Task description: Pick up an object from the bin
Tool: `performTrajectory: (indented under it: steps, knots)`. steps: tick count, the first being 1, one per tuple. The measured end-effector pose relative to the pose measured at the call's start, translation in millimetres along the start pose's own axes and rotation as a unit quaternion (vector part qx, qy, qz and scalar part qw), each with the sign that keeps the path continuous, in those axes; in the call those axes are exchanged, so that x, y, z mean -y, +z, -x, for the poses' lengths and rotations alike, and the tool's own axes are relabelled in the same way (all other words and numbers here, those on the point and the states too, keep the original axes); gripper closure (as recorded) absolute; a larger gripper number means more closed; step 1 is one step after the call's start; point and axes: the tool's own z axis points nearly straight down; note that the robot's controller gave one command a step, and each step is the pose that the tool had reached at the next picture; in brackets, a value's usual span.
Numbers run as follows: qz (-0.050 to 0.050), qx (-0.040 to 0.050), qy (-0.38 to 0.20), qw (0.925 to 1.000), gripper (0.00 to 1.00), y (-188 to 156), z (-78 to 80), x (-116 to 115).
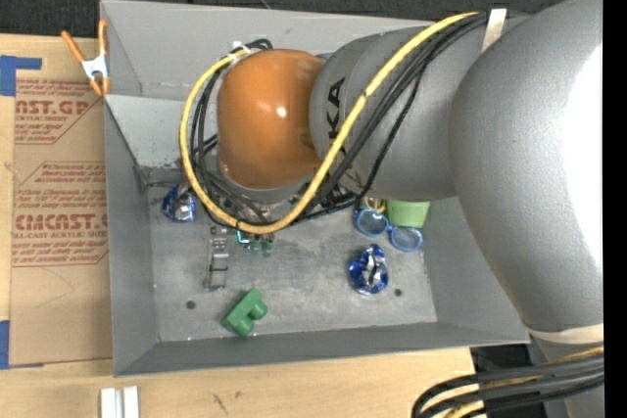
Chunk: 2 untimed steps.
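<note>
My gripper (217, 265) reaches down from under the arm's orange cover to the bin floor, left of the middle. A green L-shaped block (245, 312) lies just below and to the right of it, near the front wall and apart from it. A small teal piece (261, 246) shows at the cover's lower edge, right of the gripper; I cannot tell what it belongs to. A shiny blue and white crumpled thing (179, 205) lies to the upper left by the bin's left wall. Nothing shows held.
On the right of the floor lie another blue and white crumpled thing (368, 271), two light blue rings (372, 221) (406, 238) and a light green block (409, 212), partly under the arm. The arm covers the bin's back and right.
</note>
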Motion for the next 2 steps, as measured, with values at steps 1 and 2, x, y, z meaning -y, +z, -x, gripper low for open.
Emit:
performTrajectory:
  steps: [1, 2]
  knots:
    - [-0.002, -0.0018, -0.043, 0.9991, 0.0, 88.1, -44.7, 66.7]
    - [0.001, 0.0057, -0.045, 0.999, 1.0, 81.8, -39.9, 62.9]
